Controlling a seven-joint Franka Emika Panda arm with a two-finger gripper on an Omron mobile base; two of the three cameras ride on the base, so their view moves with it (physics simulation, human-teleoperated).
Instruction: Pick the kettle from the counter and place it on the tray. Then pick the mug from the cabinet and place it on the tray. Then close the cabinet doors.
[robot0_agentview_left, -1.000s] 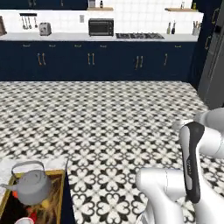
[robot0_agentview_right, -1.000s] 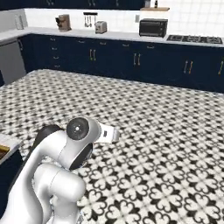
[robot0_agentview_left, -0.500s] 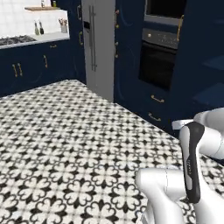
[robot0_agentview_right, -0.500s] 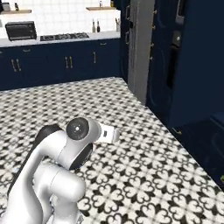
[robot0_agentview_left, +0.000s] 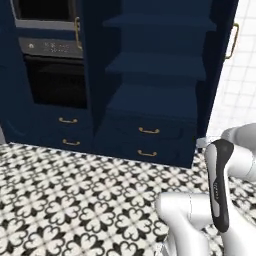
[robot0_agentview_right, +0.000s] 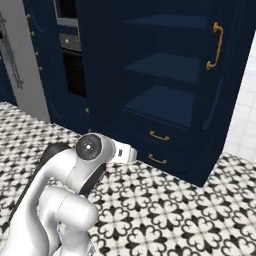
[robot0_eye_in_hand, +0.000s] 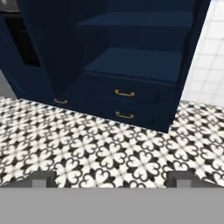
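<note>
The cabinet (robot0_eye_in_hand: 135, 65) stands open straight ahead of the claw (robot0_eye_in_hand: 112, 180), its navy shelves bare where I can see them, two brass-pulled drawers (robot0_eye_in_hand: 124, 93) below. The claw's tips sit wide apart, holding nothing, above the patterned floor (robot0_eye_in_hand: 87, 148). A black oven (robot0_agentview_left: 55, 80) stands to its left.

Cabinet (robot0_agentview_left: 155, 95) — matt navy, perhaps painted wood — brass pulls (robot0_agentview_left: 149, 131)

Black oven (robot0_agentview_left: 52, 75) above black-and-white patterned floor (robot0_agentview_left: 75, 200); white tiled wall (robot0_agentview_left: 240, 85).
</note>
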